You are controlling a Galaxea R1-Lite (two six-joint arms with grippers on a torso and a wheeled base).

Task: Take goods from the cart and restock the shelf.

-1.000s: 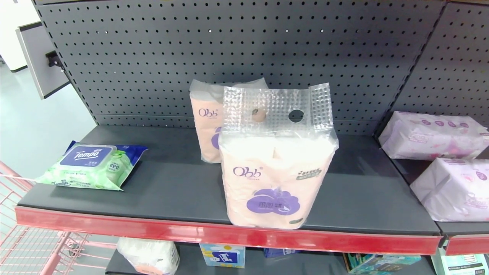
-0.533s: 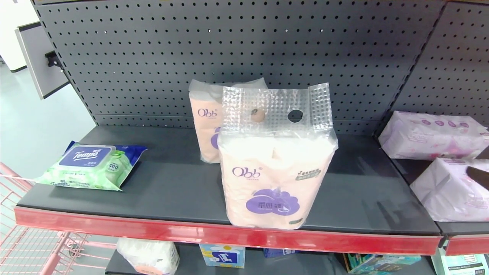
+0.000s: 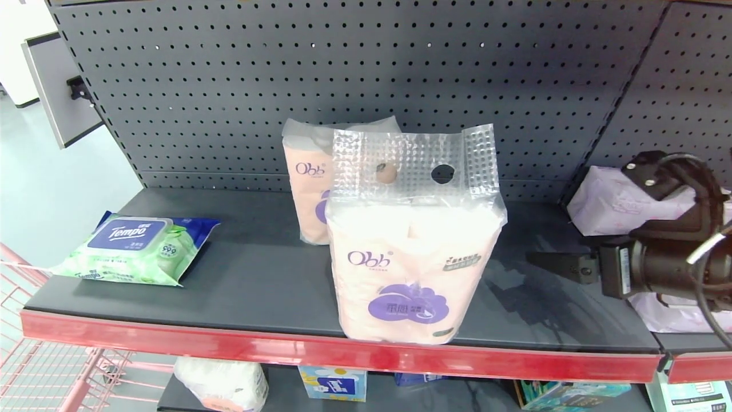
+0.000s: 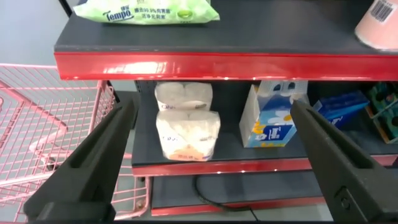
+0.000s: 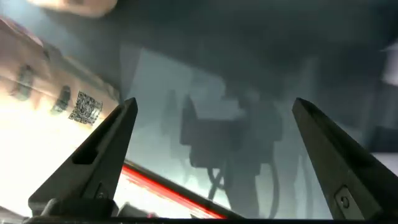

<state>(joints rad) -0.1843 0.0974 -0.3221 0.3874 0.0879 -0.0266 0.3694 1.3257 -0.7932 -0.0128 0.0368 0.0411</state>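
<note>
Cart (image 3: 34, 366) is nearest, low on the left, below the shelf (image 3: 257, 274) edge. Left gripper (image 4: 211, 102) hangs near it facing the lower tier, jaws wide, empty. Front tissue pack (image 3: 409, 269) stands upright at the shelf's red lip. Rear tissue pack (image 3: 306, 183) is just behind it (touching or not, hard to tell from this angle). Wipes (image 3: 137, 249) lie flat, well apart to the left. Right gripper (image 5: 214, 102) is over bare shelf right of the front pack, apart from it, jaws wide, nothing held. Purple packs (image 3: 606, 200) sit beyond it. Read: between loads. Next move likely calls for the right arm reaching further in without clipping the front pack.
</note>
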